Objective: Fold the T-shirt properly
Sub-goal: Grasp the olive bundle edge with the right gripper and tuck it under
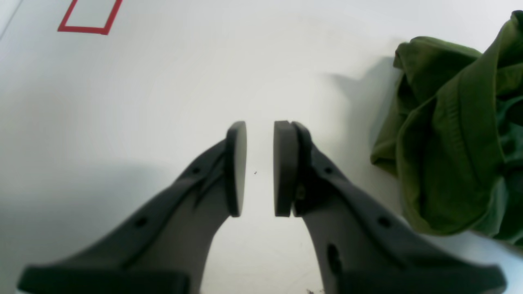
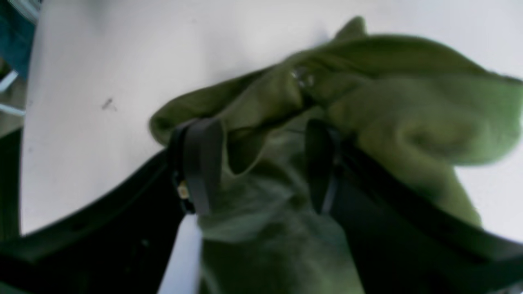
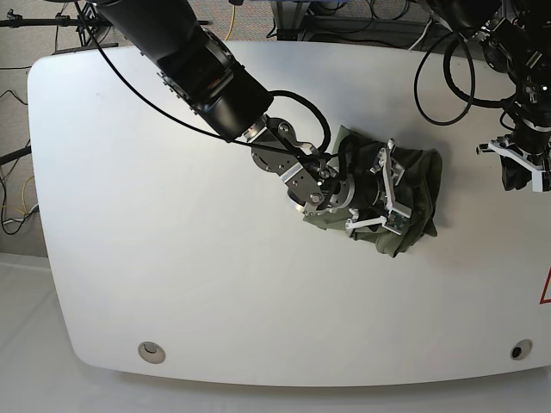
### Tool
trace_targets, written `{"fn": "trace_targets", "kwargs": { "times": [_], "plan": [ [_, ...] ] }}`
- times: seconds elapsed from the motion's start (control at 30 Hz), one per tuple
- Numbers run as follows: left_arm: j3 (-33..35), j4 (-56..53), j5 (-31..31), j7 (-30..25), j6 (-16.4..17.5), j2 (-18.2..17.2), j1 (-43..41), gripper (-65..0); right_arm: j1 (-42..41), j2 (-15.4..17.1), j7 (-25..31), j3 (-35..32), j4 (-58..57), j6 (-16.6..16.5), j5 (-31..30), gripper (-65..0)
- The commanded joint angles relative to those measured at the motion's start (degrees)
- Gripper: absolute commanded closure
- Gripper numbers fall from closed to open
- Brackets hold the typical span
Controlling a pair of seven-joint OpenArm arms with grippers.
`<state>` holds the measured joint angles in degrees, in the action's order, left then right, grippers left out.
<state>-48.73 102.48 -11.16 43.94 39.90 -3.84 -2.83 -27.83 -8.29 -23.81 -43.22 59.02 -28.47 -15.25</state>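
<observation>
Where bunched, T-shirt (image 2: pixel 367 106) between parted right claw (image 2: pixel 261 163).

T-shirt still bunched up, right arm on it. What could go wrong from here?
1. The T-shirt is a crumpled heap; the right end effector, jaws apart with cloth between them, may pinch several layers and lift a wad rather than an edge.
2. The left end effector hangs empty over bare table, apart from the shirt, so nothing pins the cloth; a pull may drag the whole heap.
</observation>
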Motion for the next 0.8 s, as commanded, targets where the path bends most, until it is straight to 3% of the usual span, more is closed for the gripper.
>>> {"fn": "trace_targets", "kwargs": {
  "times": [0.0, 0.2, 0.77],
  "plan": [
    [-0.19, 1.04, -0.75, -1.53, -0.03, -0.69, 0.06, -10.4, -1.92, -0.71, 3.55, 0.19, 0.8, 0.12, -0.89, -31.5],
    [-0.19, 1.13, -0.75, -1.53, -0.03, -0.69, -0.11, -10.4, -1.92, -0.71, 5.48, 0.1, 0.89, 0.12, -1.15, -31.5],
    [-0.11, 1.13, -0.75, -1.53, -0.03, -0.69, -0.03, -10.4, -2.19, -0.71, 10.49, -2.01, 0.71, 0.12, -15.66, -31.5]
  ]
}}
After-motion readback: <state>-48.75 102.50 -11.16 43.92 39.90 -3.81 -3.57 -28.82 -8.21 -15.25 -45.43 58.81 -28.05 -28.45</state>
